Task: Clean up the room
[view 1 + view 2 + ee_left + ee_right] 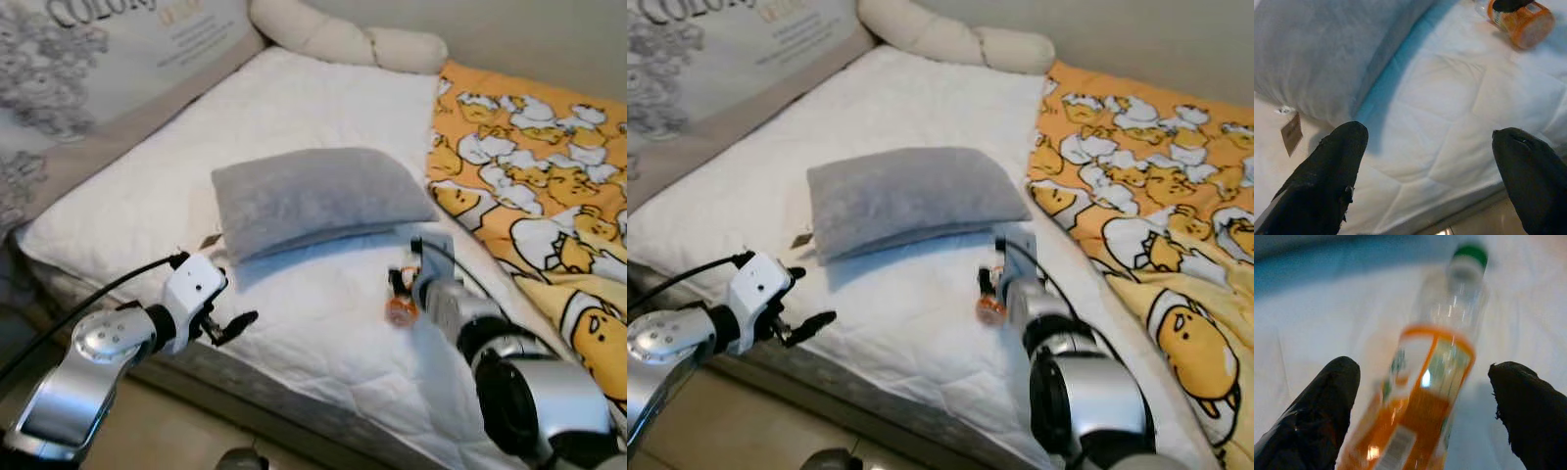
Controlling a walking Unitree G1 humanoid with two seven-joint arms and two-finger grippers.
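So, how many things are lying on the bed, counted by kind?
Pillows: 2 (grey pillow, cream pillow)
Bottles: 1 (orange-labelled bottle, between the open fingers of the right gripper)
Blankets: 1 (yellow blanket)
Total: 4

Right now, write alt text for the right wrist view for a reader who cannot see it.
A clear plastic bottle with an orange label and green cap lies on the white quilted mattress, between the right gripper's two open black fingers. The image is blurred.
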